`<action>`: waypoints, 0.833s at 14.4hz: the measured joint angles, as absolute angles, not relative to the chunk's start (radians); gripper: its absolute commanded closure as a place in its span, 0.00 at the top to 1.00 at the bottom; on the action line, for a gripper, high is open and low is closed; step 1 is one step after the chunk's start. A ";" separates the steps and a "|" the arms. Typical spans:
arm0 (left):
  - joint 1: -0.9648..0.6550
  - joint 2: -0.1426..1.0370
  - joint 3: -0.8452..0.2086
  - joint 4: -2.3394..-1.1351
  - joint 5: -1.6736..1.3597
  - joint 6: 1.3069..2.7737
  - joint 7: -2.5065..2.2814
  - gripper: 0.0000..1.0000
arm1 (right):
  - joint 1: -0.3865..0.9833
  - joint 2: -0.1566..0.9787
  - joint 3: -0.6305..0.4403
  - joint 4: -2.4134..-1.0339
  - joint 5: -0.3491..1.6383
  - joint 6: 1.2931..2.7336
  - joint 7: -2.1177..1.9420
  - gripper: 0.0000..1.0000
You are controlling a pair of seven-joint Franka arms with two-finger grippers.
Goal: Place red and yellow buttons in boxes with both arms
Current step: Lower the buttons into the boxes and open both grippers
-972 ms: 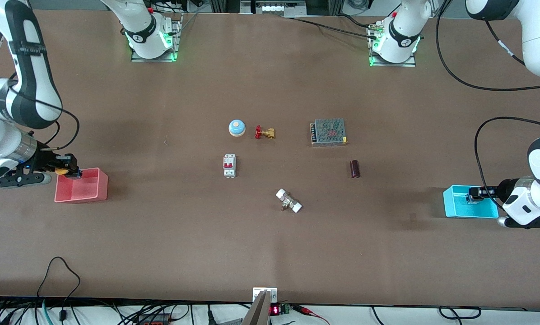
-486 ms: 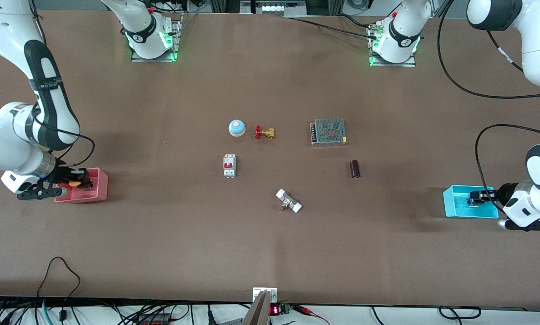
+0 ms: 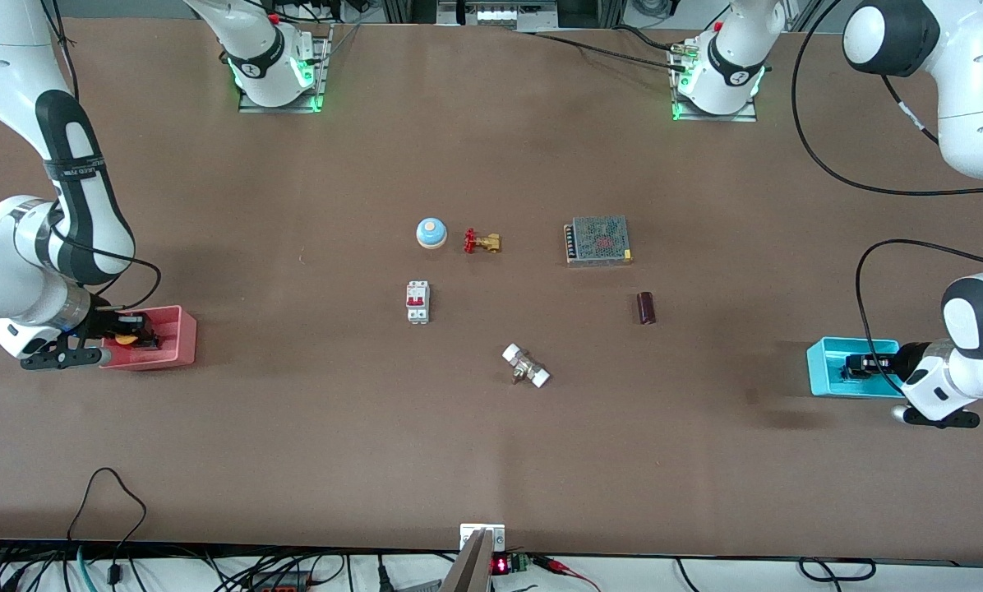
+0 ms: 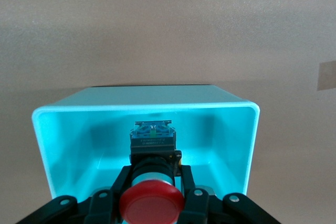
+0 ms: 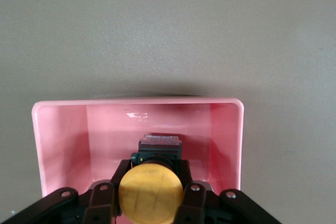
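My right gripper (image 3: pixel 136 338) is shut on the yellow button (image 3: pixel 128 337) and holds it low inside the pink-red box (image 3: pixel 176 352), at the right arm's end of the table. In the right wrist view the orange-yellow cap (image 5: pixel 150 192) sits between the black fingers (image 5: pixel 118 178), inside the pink box (image 5: pixel 136 102). My left gripper (image 3: pixel 856 367) is shut on the red button and holds it inside the cyan box (image 3: pixel 823 378). The red cap is hidden in the front view. In the left wrist view the red cap (image 4: pixel 151 202) shows between the fingers (image 4: pixel 121 180), inside the cyan box (image 4: pixel 144 107).
Mid-table stand a blue-and-white bell (image 3: pixel 431 233), a red-handled brass valve (image 3: pixel 482 242), a white circuit breaker (image 3: pixel 417 302), a metal mesh power supply (image 3: pixel 597 240), a dark cylinder (image 3: pixel 645 307) and a white-ended fitting (image 3: pixel 526 366).
Both grippers have come down with their buttons, the right into the pink box and the left deeper into the cyan box. Both stay shut on their buttons.
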State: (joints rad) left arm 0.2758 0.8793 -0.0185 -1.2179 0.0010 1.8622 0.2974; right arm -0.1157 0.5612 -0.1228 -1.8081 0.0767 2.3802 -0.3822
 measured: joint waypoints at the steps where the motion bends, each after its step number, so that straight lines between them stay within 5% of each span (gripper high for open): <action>1: 0.276 0.886 -0.019 -1.214 0.001 1.862 0.301 0.17 | -0.116 0.565 -0.122 -1.808 0.077 2.387 -0.382 0.14; 3: 0.276 0.896 -0.019 -1.211 0.001 1.862 0.304 0.24 | -0.115 0.577 -0.120 -1.808 0.078 2.407 -0.382 0.15; 7: 0.277 0.903 -0.018 -1.205 0.001 1.862 0.305 0.98 | -0.112 0.590 -0.116 -1.807 0.080 2.418 -0.382 0.15; 9: 0.278 0.903 -0.018 -1.203 0.001 1.862 0.305 1.00 | -0.112 0.591 -0.116 -1.806 0.080 2.419 -0.382 0.21; 12: 0.285 0.902 -0.020 -1.197 0.001 1.862 0.306 1.00 | -0.112 0.591 -0.116 -1.806 0.081 2.419 -0.382 0.56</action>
